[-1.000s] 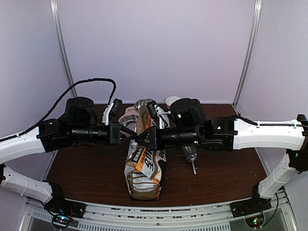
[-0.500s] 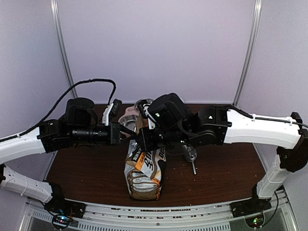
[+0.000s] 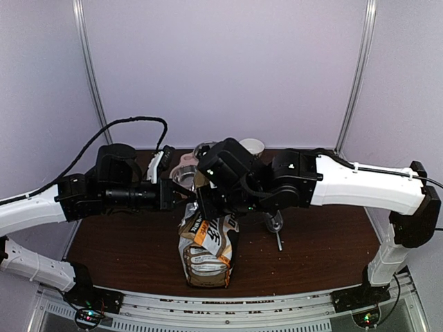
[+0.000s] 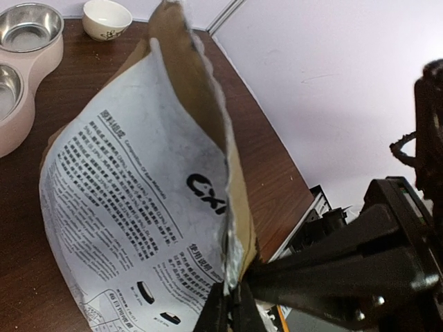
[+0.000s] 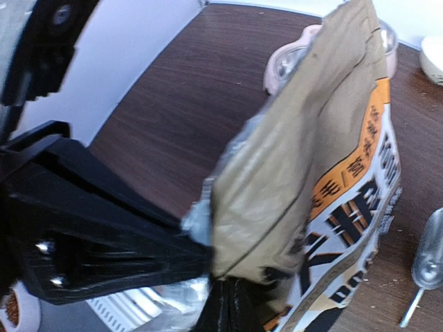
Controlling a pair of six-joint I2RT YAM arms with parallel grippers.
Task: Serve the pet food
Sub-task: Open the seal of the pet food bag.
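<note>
- Top view: the left gripper (image 3: 188, 196) and the right gripper (image 3: 205, 200) meet mid-table. Each is shut tight on the top edge of an upright kraft-and-white bag (image 3: 208, 242). A pink feeder (image 3: 183, 168) stands just behind the bag, and a metal scoop (image 3: 275, 225) lies to its right. The pet food is not visible and is probably inside the bag.
- Left wrist view: the fingers (image 4: 223, 308) pinch the sealed top edge. The white panel carries large black letters that look like "CXI", cut off at the fold. The fine print is too small to read.
- Right wrist view: the fingers (image 5: 228, 304) clamp the same edge, right beside the left gripper. An orange band of Chinese characters and some large black lettering are only partly legible.
- The step looks like opening the mouth. Twist the right gripper against the left to tear the edge open, and keep the bag upright.
</note>
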